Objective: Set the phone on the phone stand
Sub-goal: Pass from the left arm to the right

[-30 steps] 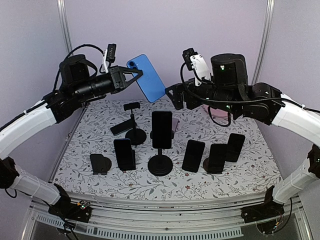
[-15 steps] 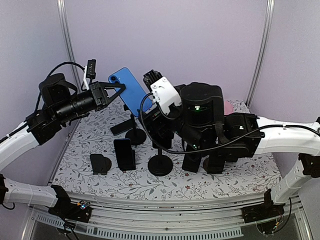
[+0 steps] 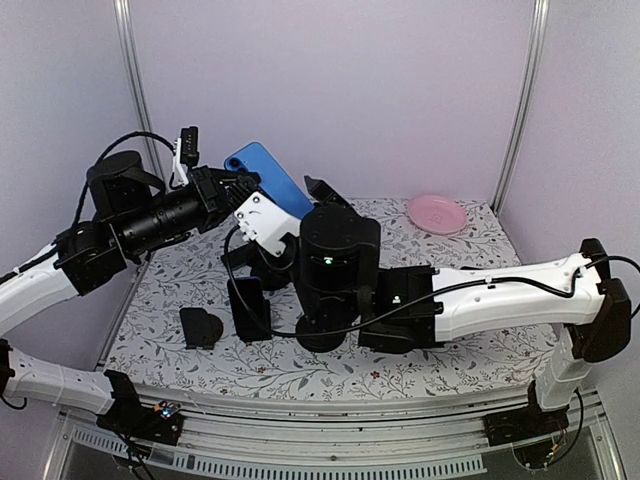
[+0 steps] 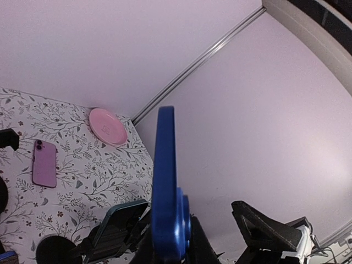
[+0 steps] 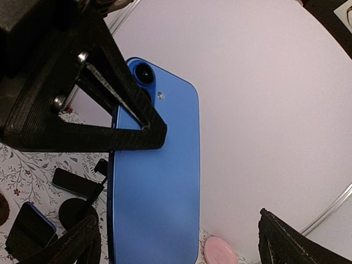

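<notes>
A blue phone (image 3: 270, 172) hangs in the air over the back left of the table, and my left gripper (image 3: 243, 184) is shut on its camera end. The left wrist view shows this phone (image 4: 164, 176) edge-on, rising out of the left gripper (image 4: 170, 245). My right gripper (image 3: 295, 197) stands open just right of it. In the right wrist view the blue phone's back (image 5: 155, 187) sits between the wide-apart fingers of the right gripper (image 5: 181, 247) without touching them, and the left fingers (image 5: 124, 118) clamp its top. An empty clamp phone stand (image 5: 77, 206) stands below; a small one (image 3: 201, 327) is at front left.
The right arm (image 3: 470, 305) stretches low across the table and hides most of the stands. A dark phone (image 3: 249, 308) leans on a stand at front left. A pink plate (image 3: 436, 213) lies at the back right, and a purple phone (image 4: 44, 162) lies flat near it.
The right arm has swung from the right side across the table, bringing its open gripper up to the blue phone. The left arm has drawn the phone left and a little lower.
</notes>
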You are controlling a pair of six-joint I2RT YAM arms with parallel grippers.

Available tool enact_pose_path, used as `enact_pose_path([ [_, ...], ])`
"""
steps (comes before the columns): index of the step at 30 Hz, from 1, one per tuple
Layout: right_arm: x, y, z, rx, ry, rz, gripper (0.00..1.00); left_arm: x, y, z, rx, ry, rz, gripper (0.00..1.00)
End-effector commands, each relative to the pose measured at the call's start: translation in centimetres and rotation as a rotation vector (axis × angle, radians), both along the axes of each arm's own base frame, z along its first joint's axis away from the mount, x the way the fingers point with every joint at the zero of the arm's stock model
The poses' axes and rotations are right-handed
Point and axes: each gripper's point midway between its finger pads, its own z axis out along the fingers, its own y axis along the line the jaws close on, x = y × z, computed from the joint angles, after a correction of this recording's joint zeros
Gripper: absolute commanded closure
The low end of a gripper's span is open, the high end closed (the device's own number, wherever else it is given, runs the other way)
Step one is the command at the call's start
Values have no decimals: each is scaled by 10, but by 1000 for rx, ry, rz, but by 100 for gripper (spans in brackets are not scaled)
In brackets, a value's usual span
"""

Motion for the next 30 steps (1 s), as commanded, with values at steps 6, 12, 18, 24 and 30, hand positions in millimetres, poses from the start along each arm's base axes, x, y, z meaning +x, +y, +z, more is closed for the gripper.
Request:
enact_pose_path([
  [6,14,-18,17,-91,-138,-171,3,-9,10,36,-141,1,51,100],
  [12,20,-15,15,-133,-173,-206,9,-12,8,41,-161,9,40,100],
  [18,27,-17,16,-172,-199,-235,28,-15,10,43,-179,19,35,100],
  [24,31,-15,18,-173,-220,-254,52,-17,8,44,-199,32,21,100],
  [30,34,-16,21,-194,-248,-280,70,-19,9,43,-209,42,13,100],
])
